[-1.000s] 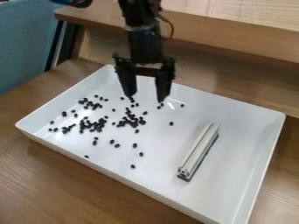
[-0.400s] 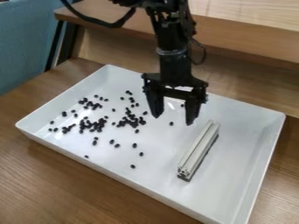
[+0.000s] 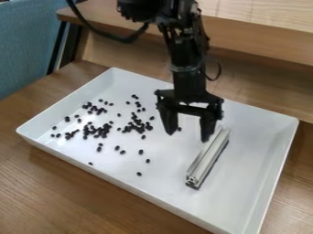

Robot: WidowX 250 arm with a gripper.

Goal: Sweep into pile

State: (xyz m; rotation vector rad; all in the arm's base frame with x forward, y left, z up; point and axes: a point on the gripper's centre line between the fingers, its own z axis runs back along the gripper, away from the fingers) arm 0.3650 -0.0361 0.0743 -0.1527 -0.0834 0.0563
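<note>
Nearest, well in front of the claw [image 3: 187, 137], wood-grained brown bench [image 3: 73, 196]. Carries a shallow white tray [image 3: 260, 137] with raised walls, lying beneath the claw and extending around that spot on all sides. Runs at a slant across the view, with one corner low at the right.

Closer in, just on the camera's side of the claw, pale slotted metal bar [image 3: 209, 155]. Lies in the tray at a slant, with a dark underside, pointing its near end towards the camera. Brings its far end right up by the fingertip on the view's right; cannot tell whether touching.

To the view's left of the claw, small dark beans [image 3: 141, 151]. Lie scattered over the tray in loose clumps, with stray ones apart and some nearer the camera than the claw. Include one bean just beside the fingertip on the view's left, in the gap.

Next, the claw itself. Hangs low over the tray, pointing downward. Stands spread wide, with both black fingers well apart and white tray showing between.

Above and behind the claw, black arm [image 3: 188, 82]. Comes in from the top edge, bends at a bulky joint, then drops steeply, leaning slightly. Trails a thick dark cable [image 3: 110, 36] up to the view's left.

Farthest, beyond the claw, wooden ledge [image 3: 263, 45] across the back, and blue upholstery [image 3: 27, 50] at the far left.
</note>
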